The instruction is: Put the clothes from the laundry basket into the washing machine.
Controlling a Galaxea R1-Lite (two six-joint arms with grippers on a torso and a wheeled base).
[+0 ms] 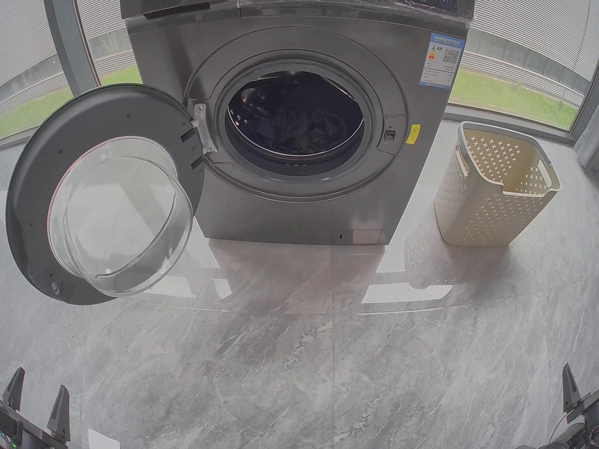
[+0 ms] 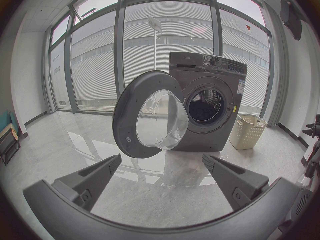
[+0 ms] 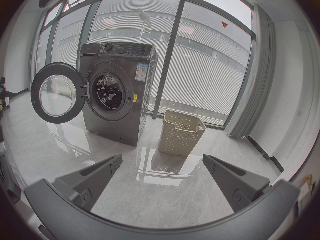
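Observation:
The grey washing machine stands ahead with its round door swung wide to the left. Dark clothes lie inside the drum. A cream laundry basket stands on the floor to the machine's right, with no clothes visible in the part of its inside that faces me. My left gripper is open and holds nothing, low at the near left, well back from the machine. My right gripper is open too, low at the near right, with the basket and machine far ahead.
Glossy grey marble floor stretches between me and the machine. Tall windows run behind the machine. A grey curtain hangs beyond the basket on the right.

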